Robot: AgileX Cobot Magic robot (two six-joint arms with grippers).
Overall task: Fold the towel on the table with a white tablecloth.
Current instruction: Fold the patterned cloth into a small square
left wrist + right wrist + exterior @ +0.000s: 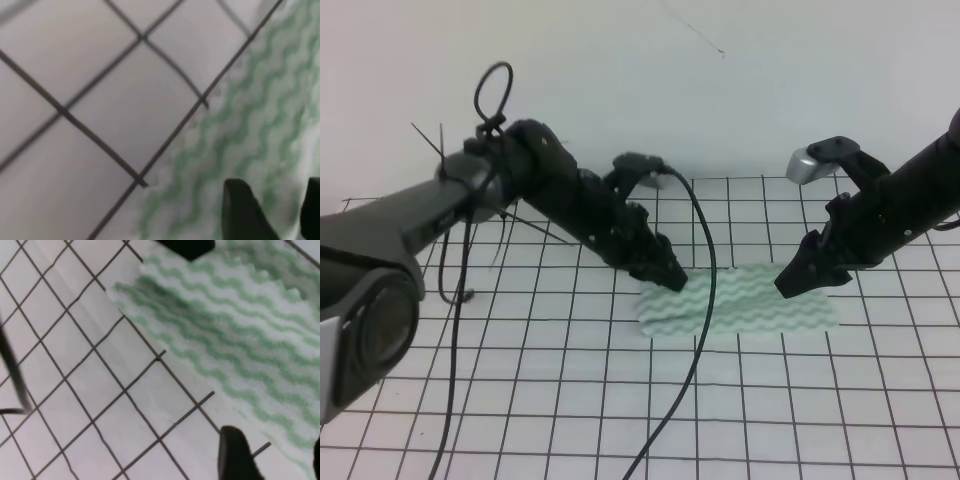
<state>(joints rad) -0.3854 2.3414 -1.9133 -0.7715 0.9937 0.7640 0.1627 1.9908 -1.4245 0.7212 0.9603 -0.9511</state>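
The towel, pale green and white with wavy stripes, lies flat on the white tablecloth with its black grid. My left gripper hovers low at the towel's far left corner. In the left wrist view its fingertips stand apart, open, over the towel. My right gripper sits near the towel's far right edge. Its fingers are spread, open, over the tablecloth just off the towel's edge. Neither gripper holds anything.
A black cable hangs from the left arm and drapes across the towel's left part toward the front edge. It also shows as a dark streak at the left of the right wrist view. A white wall rises behind the table.
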